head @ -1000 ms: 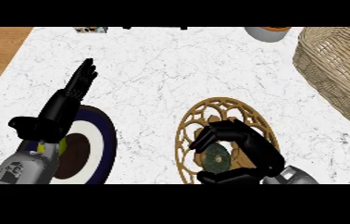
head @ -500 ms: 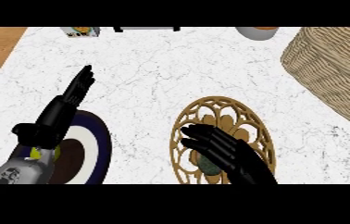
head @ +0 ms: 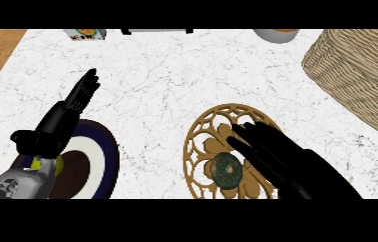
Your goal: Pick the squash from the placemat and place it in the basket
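Marble counter [head: 184,76] with basket [head: 347,71] at the right edge.
Squash [head: 227,169] lies on the placemat [head: 214,131]; right hand [head: 284,158] beside it, fingers straight, released. Left hand [head: 63,118] rests open over a plate [head: 103,158].

One squash [head: 227,170], one placemat [head: 203,141], one basket [head: 345,71] at the counter's [head: 184,71] right edge, one plate [head: 100,161] at its near-left corner. At its far edge: one bowl [head: 277,34], one small box [head: 86,34]. Two hands [head: 63,118] [head: 284,158].

Squash [head: 227,170] on placemat [head: 210,136]; basket [head: 347,68] far right
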